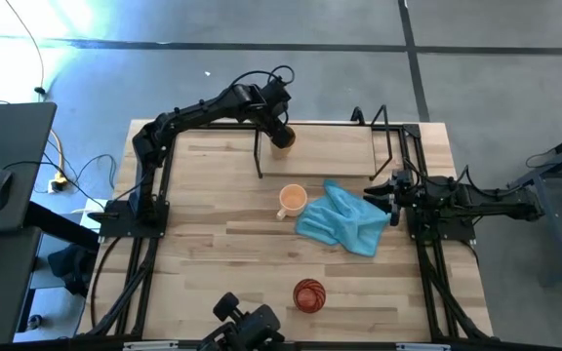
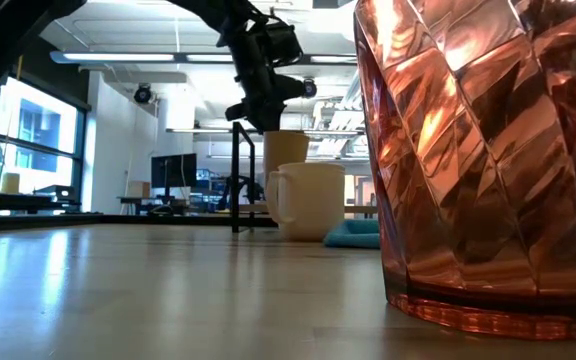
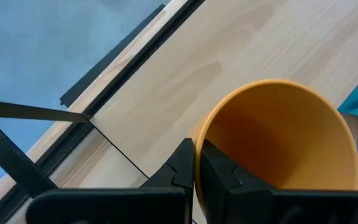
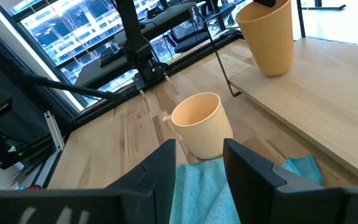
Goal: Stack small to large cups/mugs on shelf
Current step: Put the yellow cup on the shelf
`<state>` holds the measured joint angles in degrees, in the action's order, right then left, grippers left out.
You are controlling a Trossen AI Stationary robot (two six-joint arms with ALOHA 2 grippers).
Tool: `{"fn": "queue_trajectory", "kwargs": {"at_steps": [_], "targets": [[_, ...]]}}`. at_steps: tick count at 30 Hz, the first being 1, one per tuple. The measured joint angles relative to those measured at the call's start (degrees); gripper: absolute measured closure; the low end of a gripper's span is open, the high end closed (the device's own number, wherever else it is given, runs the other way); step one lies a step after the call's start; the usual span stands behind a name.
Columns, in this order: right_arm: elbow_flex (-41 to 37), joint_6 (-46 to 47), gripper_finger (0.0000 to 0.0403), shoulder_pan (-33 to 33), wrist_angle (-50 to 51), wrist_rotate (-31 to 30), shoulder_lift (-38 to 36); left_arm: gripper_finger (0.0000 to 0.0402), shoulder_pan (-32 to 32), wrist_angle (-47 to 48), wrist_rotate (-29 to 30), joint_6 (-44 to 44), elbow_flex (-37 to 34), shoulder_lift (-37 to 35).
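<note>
Left hand [image 1: 279, 130] clamped on the mustard-yellow cup's [image 1: 283, 138] rim, cup over the shelf [image 1: 340, 146] board.

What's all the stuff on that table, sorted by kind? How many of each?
Cups: 3, the mustard-yellow cup held by the left gripper over the shelf, the light orange mug, the red patterned cup
Cloths: 1, the blue cloth
Shelves: 1
Total: 5 things
</note>
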<state>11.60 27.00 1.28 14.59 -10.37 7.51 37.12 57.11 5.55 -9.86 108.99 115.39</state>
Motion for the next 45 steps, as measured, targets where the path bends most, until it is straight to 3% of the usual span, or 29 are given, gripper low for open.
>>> {"fn": "queue_trajectory", "kwargs": {"at_steps": [34, 45], "targets": [[0.0, 0.0, 0.0277, 0.0, 0.6, 0.1, 0.0, 0.0401, 0.8, -1.6, -2.3, -0.3, 0.9, 1.8], [0.0, 0.0, 0.0277, 0.0, 0.7, 0.1, 0.0, 0.0369, 0.8, -1.4, -3.6, 0.4, 0.9, 1.9]]}}
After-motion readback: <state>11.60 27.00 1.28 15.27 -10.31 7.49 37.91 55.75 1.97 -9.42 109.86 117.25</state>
